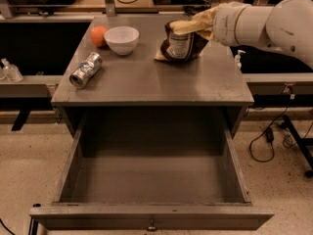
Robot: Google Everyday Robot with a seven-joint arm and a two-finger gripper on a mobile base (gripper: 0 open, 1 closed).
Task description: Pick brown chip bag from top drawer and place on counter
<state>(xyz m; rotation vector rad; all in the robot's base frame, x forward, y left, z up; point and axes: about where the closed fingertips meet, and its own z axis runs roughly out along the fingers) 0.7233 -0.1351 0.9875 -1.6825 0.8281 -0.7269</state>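
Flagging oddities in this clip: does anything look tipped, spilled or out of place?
The silver can lies on its side near the left edge of the counter, with nothing spilled. The top drawer stands open and empty. The brown chip bag leans crumpled at back right, with the end effector at its top.
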